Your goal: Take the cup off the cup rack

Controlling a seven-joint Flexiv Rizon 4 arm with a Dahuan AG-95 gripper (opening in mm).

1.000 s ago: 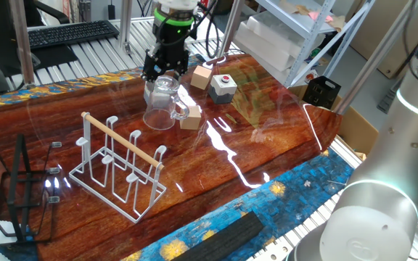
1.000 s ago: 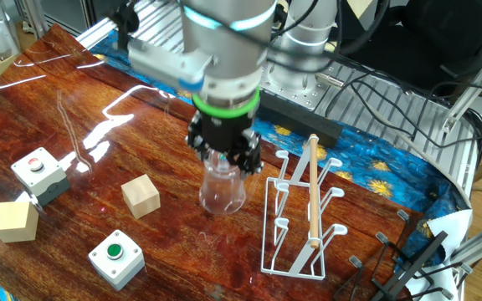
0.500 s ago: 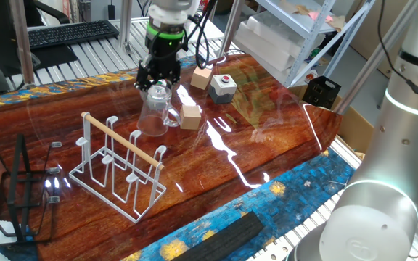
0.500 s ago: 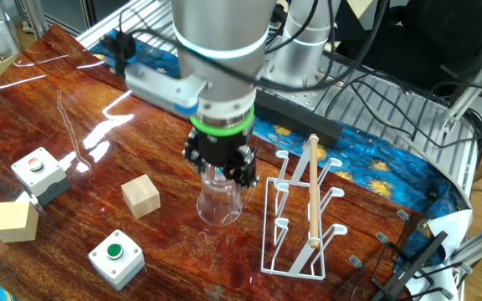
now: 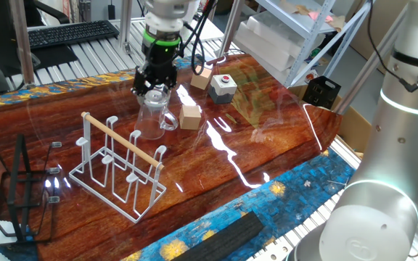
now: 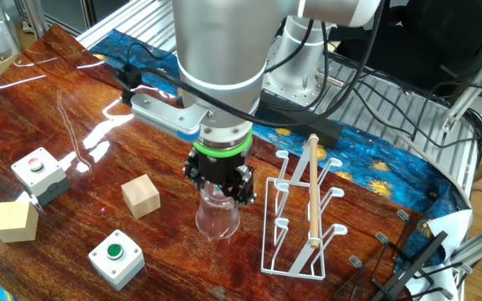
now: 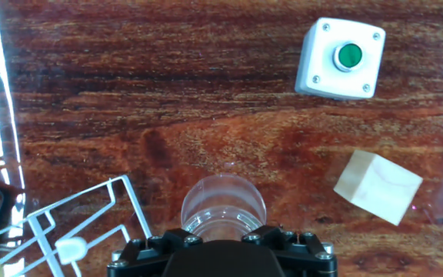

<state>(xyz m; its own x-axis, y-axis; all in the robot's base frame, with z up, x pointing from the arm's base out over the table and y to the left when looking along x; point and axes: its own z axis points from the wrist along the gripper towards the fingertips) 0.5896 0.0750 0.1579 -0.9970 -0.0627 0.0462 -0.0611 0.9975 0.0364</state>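
Note:
The cup (image 5: 151, 119) is a clear glass mug with a small side handle. It hangs mouth-down just over the wooden table, behind the cup rack (image 5: 118, 170), and is off the rack's pegs. My gripper (image 5: 153, 93) is shut on the cup's upper end from above. In the other fixed view the gripper (image 6: 218, 188) holds the cup (image 6: 217, 216) just left of the cup rack (image 6: 308, 209). In the hand view the cup (image 7: 223, 204) sits between the jaws, with the cup rack (image 7: 75, 227) at the lower left. The cup does not touch the table.
A wooden block (image 5: 190, 116) lies right of the cup, with another block (image 5: 201, 77) and a red-button box (image 5: 223, 87) behind. A green-button box (image 7: 341, 58) and a block (image 7: 377, 187) lie nearby. A black wire stand (image 5: 20, 196) stands left of the rack.
My gripper has carried the cup a short way left, towards the rack, and lowered it closer to the table. The grip is unchanged.

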